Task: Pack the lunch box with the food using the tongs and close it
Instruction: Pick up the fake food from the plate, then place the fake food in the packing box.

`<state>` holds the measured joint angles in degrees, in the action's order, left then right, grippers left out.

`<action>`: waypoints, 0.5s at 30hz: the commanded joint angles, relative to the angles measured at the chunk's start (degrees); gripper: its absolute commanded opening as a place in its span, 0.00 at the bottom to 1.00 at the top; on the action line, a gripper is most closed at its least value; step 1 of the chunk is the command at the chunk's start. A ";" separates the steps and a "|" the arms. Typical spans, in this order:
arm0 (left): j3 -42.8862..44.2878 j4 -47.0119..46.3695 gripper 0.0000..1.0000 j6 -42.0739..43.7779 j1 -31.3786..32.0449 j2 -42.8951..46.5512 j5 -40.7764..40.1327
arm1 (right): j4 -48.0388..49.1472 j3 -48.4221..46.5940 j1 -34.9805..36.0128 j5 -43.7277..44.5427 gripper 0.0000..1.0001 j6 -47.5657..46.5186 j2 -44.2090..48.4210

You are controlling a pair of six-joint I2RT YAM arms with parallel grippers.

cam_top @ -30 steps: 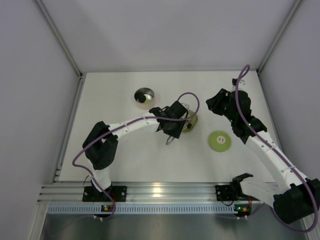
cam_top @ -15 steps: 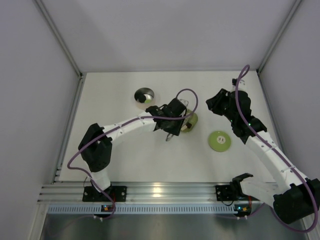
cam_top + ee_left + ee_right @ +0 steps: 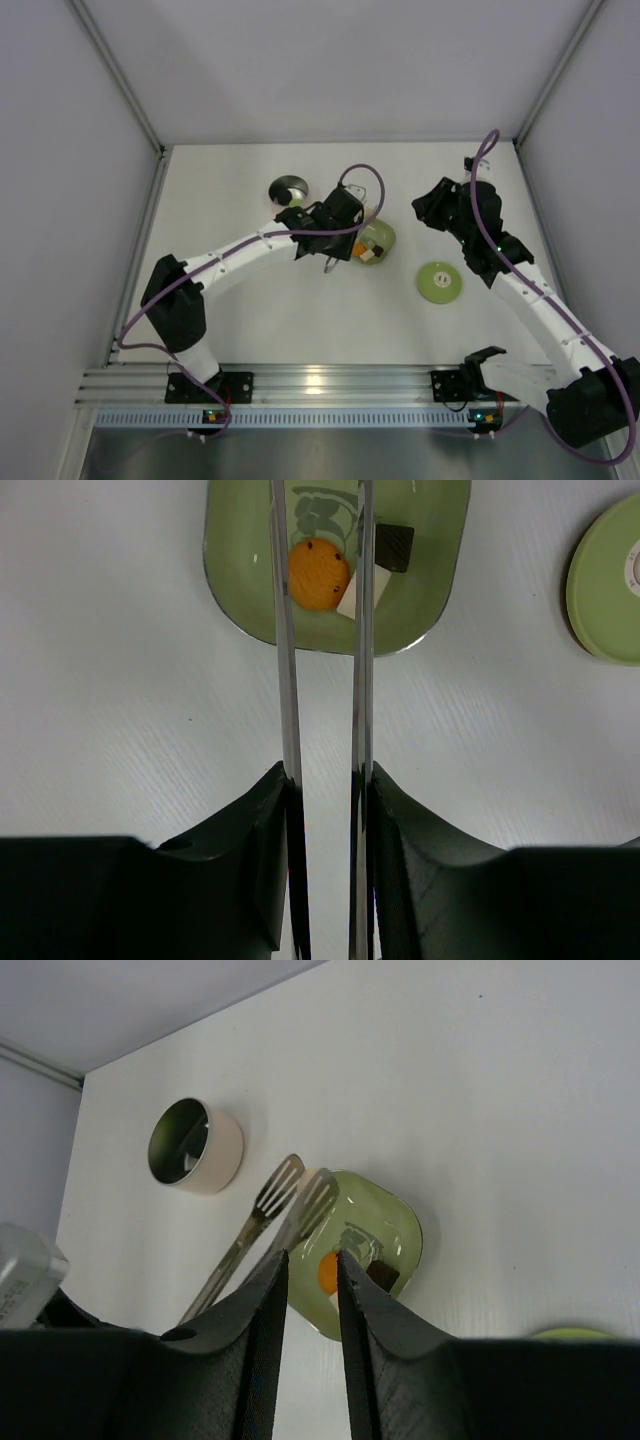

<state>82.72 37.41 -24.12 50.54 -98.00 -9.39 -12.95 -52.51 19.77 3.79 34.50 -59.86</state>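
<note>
- While your left fingers (image 3: pixel 250 830) are clamped on the tongs (image 3: pixel 286 680), pressing the two thin arms from either side, those arms stand parted in a narrow V and reach out over the green dish (image 3: pixel 235 570).
- From the left wrist view you see the orange piece (image 3: pixel 319 575) lying in the dish, framed between the two tong arms. The cream-white piece (image 3: pixel 347 598) is just beside it, and the black piece (image 3: pixel 393 546) is just past the right-hand arm.
- Whether the tong tips touch any food you cannot tell. They run off the top of that view, and from the right wrist they show over the dish's rim on the lunch box side.
- Your lunch box (image 3: pixel 289 190) stands upright and uncovered on the surface (image 3: pixel 250 310), near the dish and partly hidden by the left arm in the top view.
- Its lid (image 3: pixel 439 282) lies flat on the surface on the opposite side of the dish, apart from it.
- Your right fingers (image 3: pixel 260 1340) stand a little apart with nothing between them, held above the surface and aimed toward the dish.
</note>
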 commanded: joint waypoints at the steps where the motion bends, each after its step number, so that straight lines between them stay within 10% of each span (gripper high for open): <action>1: 0.43 -0.49 0.37 -0.75 -3.07 5.53 -3.27 | -0.06 -0.66 1.15 0.25 0.26 -0.58 0.88; 15: -9.23 -3.75 0.38 -3.74 -24.26 14.68 2.00 | 0.12 -0.66 1.15 0.16 0.26 -0.84 0.53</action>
<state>75.00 36.82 -26.72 27.09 -84.99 -9.30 -12.95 -52.51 19.77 3.79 34.48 -59.86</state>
